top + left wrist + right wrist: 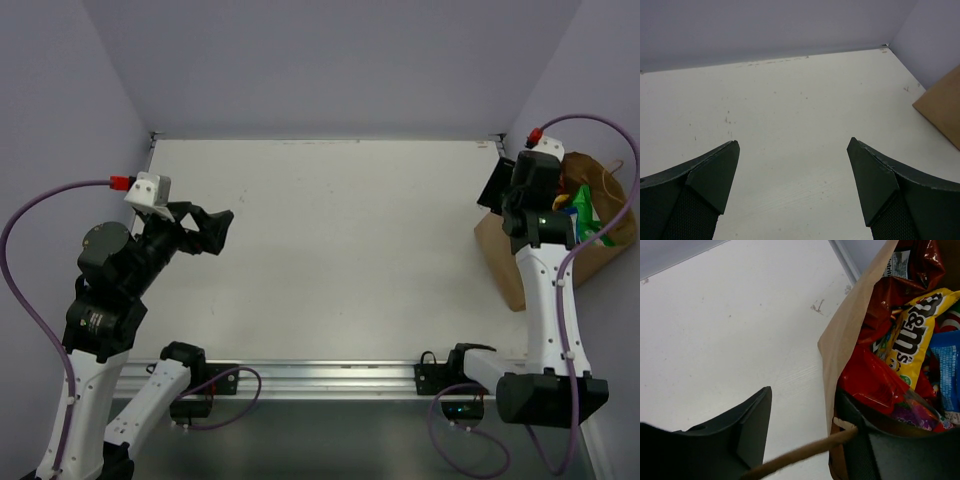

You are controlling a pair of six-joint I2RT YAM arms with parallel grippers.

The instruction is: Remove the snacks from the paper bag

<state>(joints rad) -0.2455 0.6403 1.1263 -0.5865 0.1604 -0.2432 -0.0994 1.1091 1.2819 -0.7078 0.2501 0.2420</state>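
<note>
- Right claw (805, 407) is standing with its jaws apart, straddling the near wall of the paper bag (840, 340). One finger is sitting outside over the table (730, 315) and the other is reaching into the mouth at the lower right of the wrist view. It is gripping nothing.
- Crossing the gap between the fingers is the twisted handle (800, 452), so closing here is probably going to catch paper and handle rather than a packet. Getting both fingers inside the mouth first is looking safer.
- Lying nearest the inner finger is the red packet (870, 380), which is probably the easiest pick if pinched by a crinkled edge.
- At the right edge of the top view, the bag is holding all the snacks in view: a yellow packet (912, 335), a blue packet (945, 365) and a green packet.
- Over at the left, the left claw (792, 145) is hanging wide open, well apart from the bag, holding nothing.
</note>
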